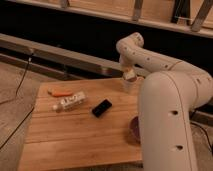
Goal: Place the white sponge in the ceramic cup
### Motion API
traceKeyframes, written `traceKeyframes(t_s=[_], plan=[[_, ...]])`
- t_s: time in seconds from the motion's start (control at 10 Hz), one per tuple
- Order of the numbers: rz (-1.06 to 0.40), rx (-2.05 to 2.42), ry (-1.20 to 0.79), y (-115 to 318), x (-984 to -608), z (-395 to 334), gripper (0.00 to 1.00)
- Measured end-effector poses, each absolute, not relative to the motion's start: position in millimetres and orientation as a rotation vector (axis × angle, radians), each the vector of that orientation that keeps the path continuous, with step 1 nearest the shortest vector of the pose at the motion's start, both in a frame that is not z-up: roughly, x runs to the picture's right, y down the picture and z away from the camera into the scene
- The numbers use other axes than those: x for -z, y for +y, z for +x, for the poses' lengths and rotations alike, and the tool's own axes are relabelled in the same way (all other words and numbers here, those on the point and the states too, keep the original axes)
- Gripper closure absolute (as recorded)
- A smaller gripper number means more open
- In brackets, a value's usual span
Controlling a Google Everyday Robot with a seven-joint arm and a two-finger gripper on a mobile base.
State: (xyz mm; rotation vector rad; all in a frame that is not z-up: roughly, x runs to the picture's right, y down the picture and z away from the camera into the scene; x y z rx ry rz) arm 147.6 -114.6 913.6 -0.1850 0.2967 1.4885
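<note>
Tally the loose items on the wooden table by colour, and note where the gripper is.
Orange: 1, stick-like item
White-capped: 1, labelled bottle
Black: 1, slab
Maroon: 1, bowl
Whitish: 1, ceramic cup
Total: 5
Gripper sits directly over the cup.
</note>
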Motion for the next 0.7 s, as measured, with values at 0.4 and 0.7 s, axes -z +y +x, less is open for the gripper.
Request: traceKeyframes(t_s=[0.4, 0.7], plan=[[-0.191, -1.515, 0.294, -109.1, -912.8, 150.2, 0.86], [-0.209, -1.528, 0.281, -109.2, -906.0, 148.3, 0.59]])
